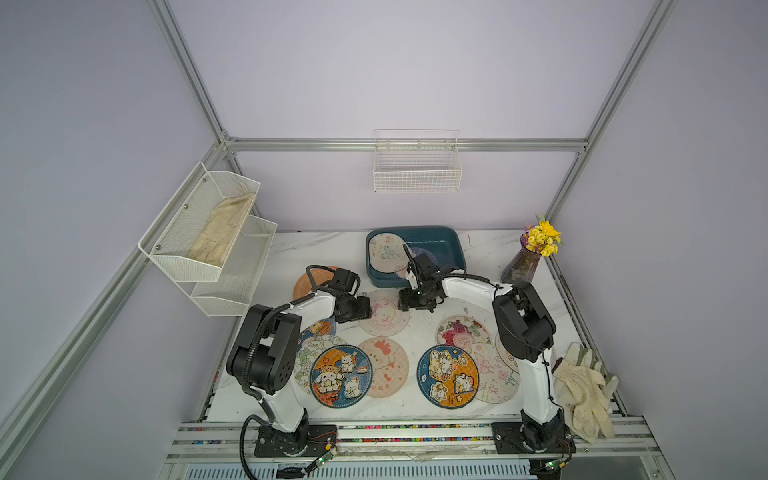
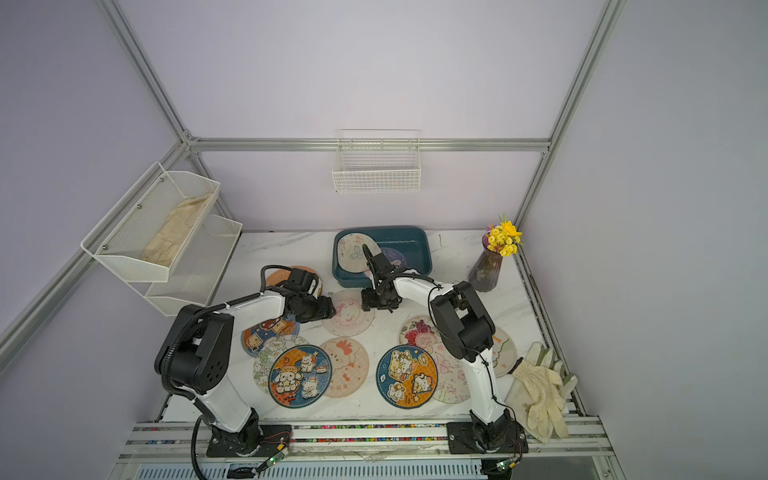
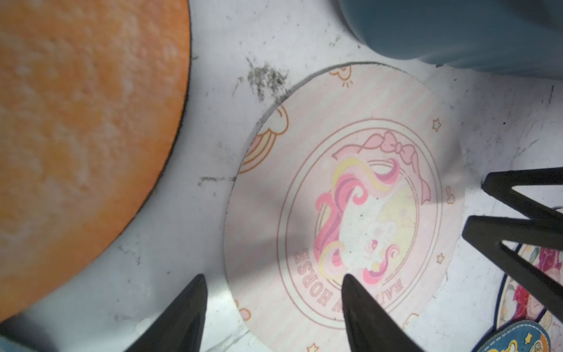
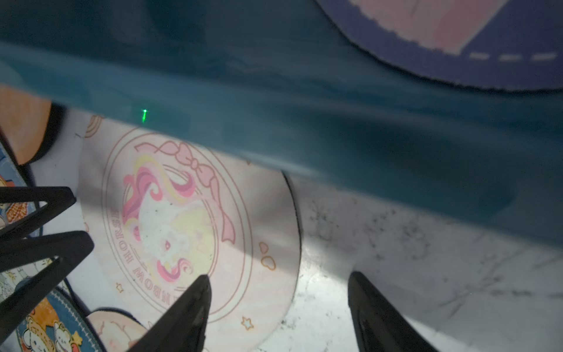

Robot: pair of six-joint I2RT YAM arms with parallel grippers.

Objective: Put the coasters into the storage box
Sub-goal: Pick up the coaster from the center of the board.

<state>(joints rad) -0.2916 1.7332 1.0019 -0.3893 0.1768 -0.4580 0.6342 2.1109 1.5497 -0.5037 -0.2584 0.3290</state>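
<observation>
Marble worktop: pink horse coaster flanked by left tool and right tool, both spread, empty. Pick-up still to come; edge pinch required next.

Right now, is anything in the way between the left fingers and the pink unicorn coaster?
No, nothing visible is. The left arm's black fingers are open across the edge of the round pink unicorn-print coaster: one tip over it, one over the white marble table.
</observation>
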